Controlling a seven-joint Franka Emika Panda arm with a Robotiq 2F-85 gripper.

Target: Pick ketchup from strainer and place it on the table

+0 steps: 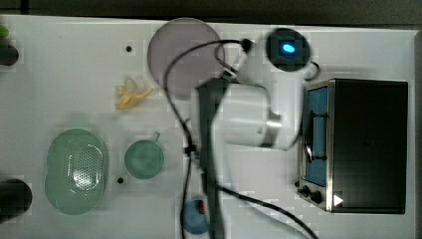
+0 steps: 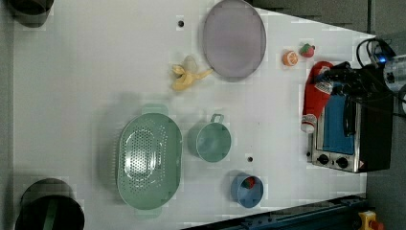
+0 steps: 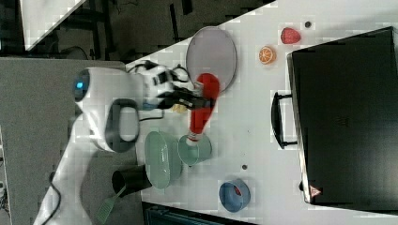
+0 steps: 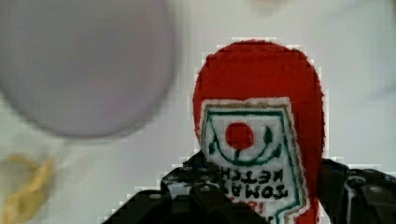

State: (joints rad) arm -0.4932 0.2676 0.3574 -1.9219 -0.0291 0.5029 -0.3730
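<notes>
Gripper (image 3: 199,101) is clamped on the ketchup (image 3: 202,110) across its upper body, lifted clear of the strainer (image 2: 149,160), which sits empty toward the left view's lower left. In the right view the bottle hangs over the table (image 2: 95,72) w/ its long axis running from the grey-lilac plate (image 3: 211,54) down to the green cup (image 3: 195,150), white cap end just above the cup rim. Arm reaches in from the right view's left, wrist pointing nearly straight down; next move prob. needs bare tabletop under the bottle, clear of cup & plate.

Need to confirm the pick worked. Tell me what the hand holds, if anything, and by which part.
The hand holds the ketchup off the table, gripped across the labelled body, fingers on either side; in the right view the capped end hangs free beyond the grip.
</notes>
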